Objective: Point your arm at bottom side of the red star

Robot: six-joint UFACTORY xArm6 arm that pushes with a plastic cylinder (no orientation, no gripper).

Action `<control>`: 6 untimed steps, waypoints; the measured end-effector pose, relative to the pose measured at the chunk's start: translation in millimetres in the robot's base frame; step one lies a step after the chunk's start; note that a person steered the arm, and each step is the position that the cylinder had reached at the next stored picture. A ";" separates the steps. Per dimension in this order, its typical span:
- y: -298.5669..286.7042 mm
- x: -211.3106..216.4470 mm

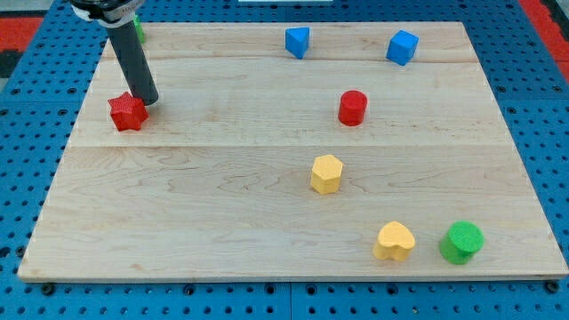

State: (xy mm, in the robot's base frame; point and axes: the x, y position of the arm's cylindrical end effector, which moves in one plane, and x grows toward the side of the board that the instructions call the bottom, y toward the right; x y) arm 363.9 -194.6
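Observation:
The red star (pixel 126 113) lies on the wooden board (pixel 222 213) near the view's left edge, in the upper part. My tip (pixel 148 100) stands right at the star's upper right corner, touching or nearly touching it. The dark rod rises from there toward the view's top left.
A blue block (pixel 298 41) and a blue cube (pixel 402 47) lie near the view's top. A red cylinder (pixel 353 108), a yellow hexagon block (pixel 326 173), a yellow heart (pixel 394 241) and a green cylinder (pixel 462 243) lie to the right. A green block (pixel 140 28) peeks out behind the rod.

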 end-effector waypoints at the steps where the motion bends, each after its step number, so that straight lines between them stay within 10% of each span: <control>1: 2.2 5.7; 6: 100.4 58.1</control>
State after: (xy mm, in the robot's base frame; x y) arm 422.0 -94.2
